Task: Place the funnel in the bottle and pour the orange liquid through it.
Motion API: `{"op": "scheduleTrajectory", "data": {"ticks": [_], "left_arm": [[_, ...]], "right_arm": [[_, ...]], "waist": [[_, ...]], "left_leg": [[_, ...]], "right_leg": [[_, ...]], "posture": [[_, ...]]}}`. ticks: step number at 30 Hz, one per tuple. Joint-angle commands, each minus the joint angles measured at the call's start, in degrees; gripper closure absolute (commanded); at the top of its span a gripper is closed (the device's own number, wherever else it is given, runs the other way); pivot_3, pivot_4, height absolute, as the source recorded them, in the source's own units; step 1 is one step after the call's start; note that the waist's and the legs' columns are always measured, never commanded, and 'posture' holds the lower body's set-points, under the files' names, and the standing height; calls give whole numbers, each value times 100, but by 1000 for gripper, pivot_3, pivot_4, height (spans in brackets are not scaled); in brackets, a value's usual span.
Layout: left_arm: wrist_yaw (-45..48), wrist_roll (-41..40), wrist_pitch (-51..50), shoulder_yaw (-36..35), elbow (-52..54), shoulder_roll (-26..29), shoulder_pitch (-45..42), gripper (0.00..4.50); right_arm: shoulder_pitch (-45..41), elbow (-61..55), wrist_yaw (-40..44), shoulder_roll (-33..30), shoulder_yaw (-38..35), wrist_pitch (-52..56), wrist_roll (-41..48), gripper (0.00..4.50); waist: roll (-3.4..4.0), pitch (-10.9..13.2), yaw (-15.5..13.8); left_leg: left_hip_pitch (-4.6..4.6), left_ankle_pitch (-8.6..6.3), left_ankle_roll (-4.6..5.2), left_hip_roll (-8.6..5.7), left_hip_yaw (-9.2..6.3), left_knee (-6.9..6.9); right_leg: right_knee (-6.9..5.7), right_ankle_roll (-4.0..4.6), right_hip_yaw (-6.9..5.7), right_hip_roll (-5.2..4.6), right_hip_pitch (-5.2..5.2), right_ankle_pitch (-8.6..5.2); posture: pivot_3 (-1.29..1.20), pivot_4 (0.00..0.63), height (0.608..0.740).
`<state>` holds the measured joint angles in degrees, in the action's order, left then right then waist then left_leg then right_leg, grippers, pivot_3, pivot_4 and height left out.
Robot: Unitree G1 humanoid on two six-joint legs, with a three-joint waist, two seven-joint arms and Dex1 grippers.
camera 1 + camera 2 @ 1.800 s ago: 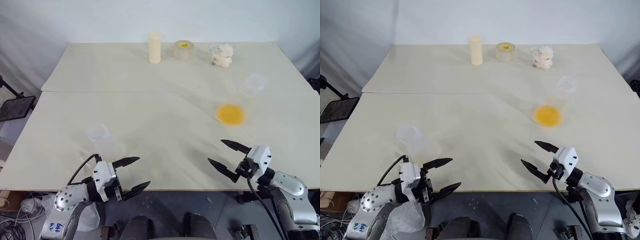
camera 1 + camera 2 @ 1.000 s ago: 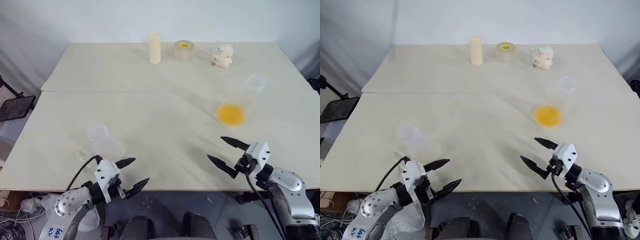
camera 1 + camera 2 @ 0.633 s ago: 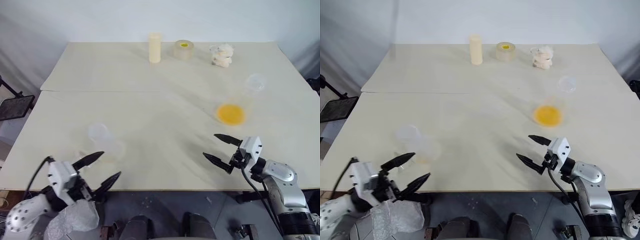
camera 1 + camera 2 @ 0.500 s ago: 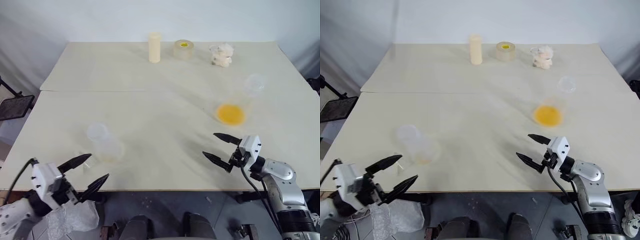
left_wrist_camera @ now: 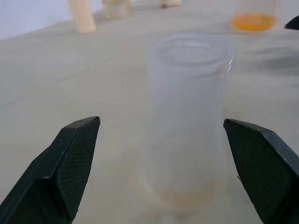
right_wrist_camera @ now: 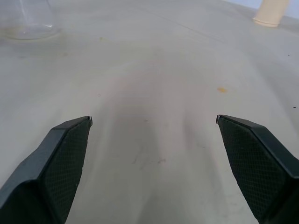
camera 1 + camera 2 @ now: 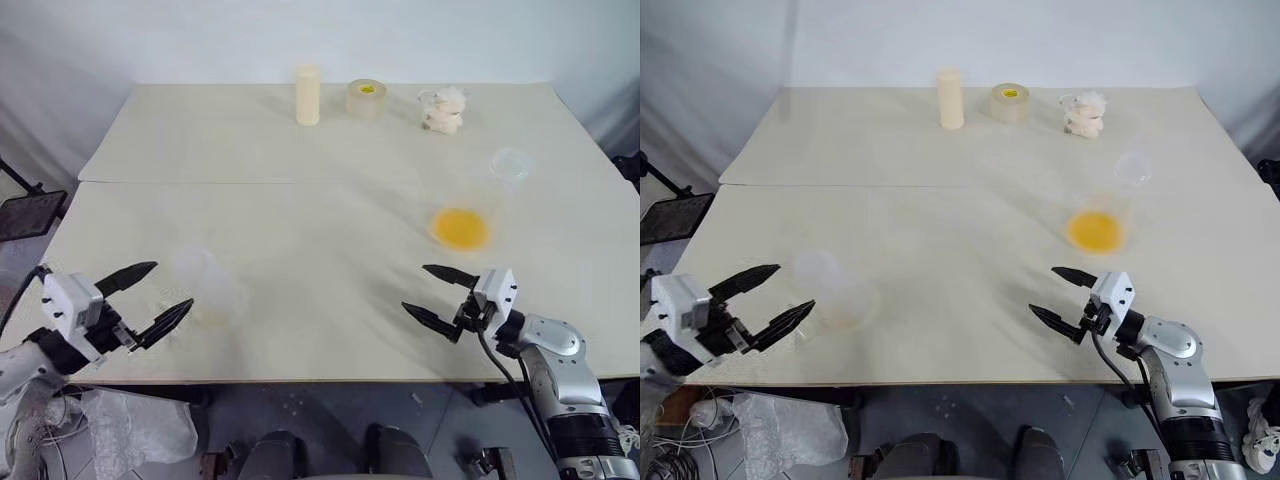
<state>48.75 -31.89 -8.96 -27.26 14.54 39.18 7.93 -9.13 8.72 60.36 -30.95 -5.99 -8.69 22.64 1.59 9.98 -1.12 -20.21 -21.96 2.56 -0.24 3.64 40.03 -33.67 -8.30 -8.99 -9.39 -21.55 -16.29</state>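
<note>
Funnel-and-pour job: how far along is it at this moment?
Nothing looks done. The bottle stands with no funnel in its neck, and the orange liquid sits in its vessel. Both hands, left hand and right hand, are open and hold nothing. Placing the funnel and pouring remain.

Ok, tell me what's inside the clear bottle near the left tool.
The bottle looks empty: its mouth is open with no funnel in it, and only a faint orange tint shows at its base. The orange liquid sits in another clear vessel across the table.
</note>
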Motion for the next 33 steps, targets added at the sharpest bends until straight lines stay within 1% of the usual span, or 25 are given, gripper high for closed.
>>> {"op": "scheduleTrajectory", "data": {"ticks": [1,8,12,16,17,20,22,28,29,33], "left_arm": [[82,52,92,200,-117,39,-356,0],[207,127,189,534,-509,-27,-947,0],[332,119,227,662,-613,-29,-1108,810],[382,87,213,699,-643,-30,-1192,2023],[399,47,205,701,-651,-40,-1253,2158],[450,-3,189,735,-698,-45,-1458,2159],[496,0,138,847,-772,-33,-1741,2159],[830,-37,-105,1500,-1024,-216,-2768,2159],[825,3,-154,1623,-1123,-297,-2951,2159],[830,390,71,2328,-1800,-1018,-3975,2159]], "right_arm": [[126,-253,-101,13,-125,-88,47,32],[367,-467,-254,9,-167,-84,54,32],[430,-536,-329,10,-189,-85,57,0],[450,-553,-358,-13,-219,-85,71,0],[454,-560,-366,-19,-231,-83,77,0],[457,-596,-389,-25,-273,-61,113,0],[433,-658,-440,-3,-327,-7,189,0],[222,-645,-458,-62,-379,93,279,0],[163,-610,-464,-61,-387,96,273,0],[-37,-550,-523,-31,-428,106,263,0]], "waist": [[0,0,-4],[-1,0,1],[-1,0,0],[-1,0,-2],[-1,1,-5],[-3,2,-16],[-3,2,-17],[-6,4,-13],[-6,4,-7],[-12,7,-39]], "left_leg": [[0,0,0,1,-1,0],[2,0,-1,1,0,0],[2,0,-1,2,2,0],[2,1,-1,2,2,0],[3,1,-1,1,2,1],[2,1,-1,1,2,2],[2,1,-1,1,2,2],[2,1,-1,-1,2,4],[2,1,-1,-2,3,4],[-3,3,1,-6,2,9]], "right_leg": [[0,0,0,1,0,0],[-4,-1,0,3,0,0],[-4,-1,1,3,0,0],[-4,-1,2,3,0,0],[-5,-1,2,3,0,0],[-4,-1,1,3,0,0],[-4,-1,2,3,0,0],[-8,-3,1,3,0,1],[-7,-3,1,3,0,1],[-6,-5,-3,6,1,2]], "posture": [[0,150,740],[0,150,740],[0,150,740],[0,150,740],[0,150,740],[0,150,740],[0,150,740],[0,150,740],[0,150,740],[0,150,740]]}}
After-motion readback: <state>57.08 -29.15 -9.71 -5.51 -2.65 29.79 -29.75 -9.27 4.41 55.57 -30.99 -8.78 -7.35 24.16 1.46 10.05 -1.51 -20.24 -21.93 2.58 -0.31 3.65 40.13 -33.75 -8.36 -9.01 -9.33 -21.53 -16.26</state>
